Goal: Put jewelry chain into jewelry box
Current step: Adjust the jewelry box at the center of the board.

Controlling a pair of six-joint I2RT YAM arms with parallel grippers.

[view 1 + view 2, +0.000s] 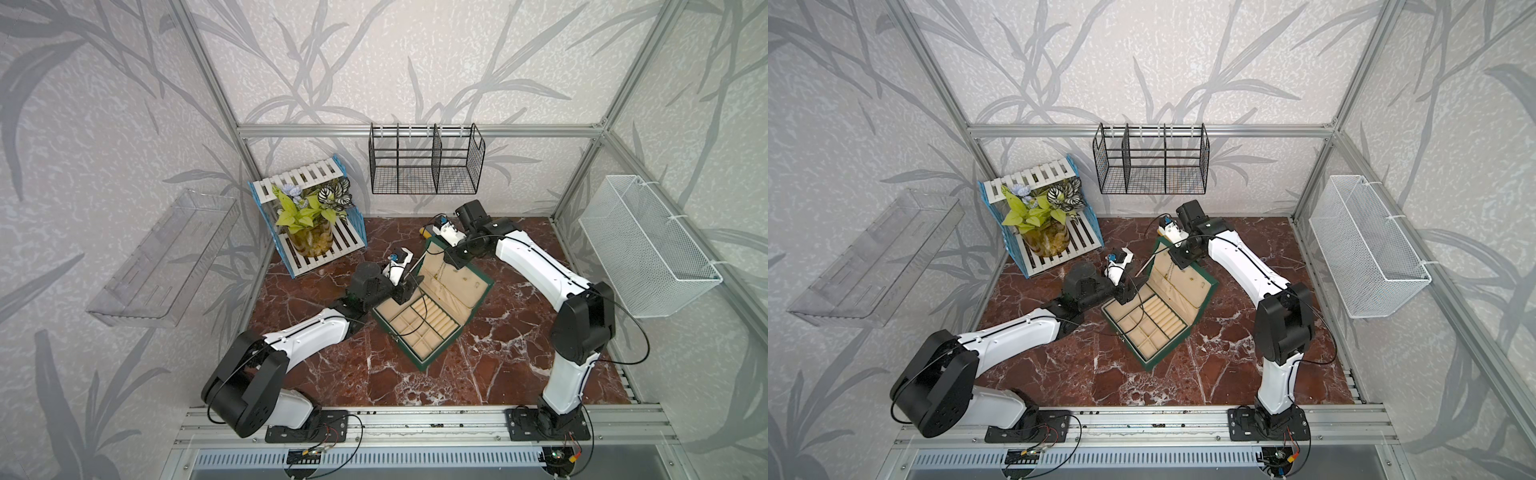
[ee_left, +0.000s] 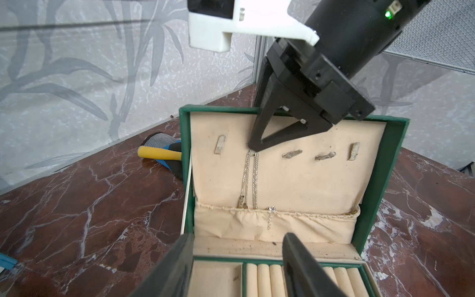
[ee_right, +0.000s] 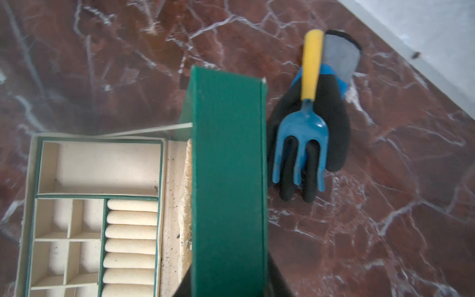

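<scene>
Left wrist view looks straight into the open jewelry box, its lid standing upright on the red marble surface. From where I stand, the jewelry chain hangs doubled against the cream lid lining. Its top is right at the tip of one finger of the right gripper, and its lower end reaches the gathered edge of the lid pocket, with a short tail draped over the pocket's front. The right gripper's fingers are closed on the lid's edge, one of them in front of the lining at the top of the chain, in line with the row of lid hooks; whether a hook hidden behind that finger carries the chain, I cannot tell. The left gripper hangs over the tray near the ring rolls, jaws spread apart and holding nothing. In both top views the box sits mid-surface, between the two arms. Right wrist view shows, just behind the lid, a garden fork with a yellow handle and blue tines lying on a black glove.
</scene>
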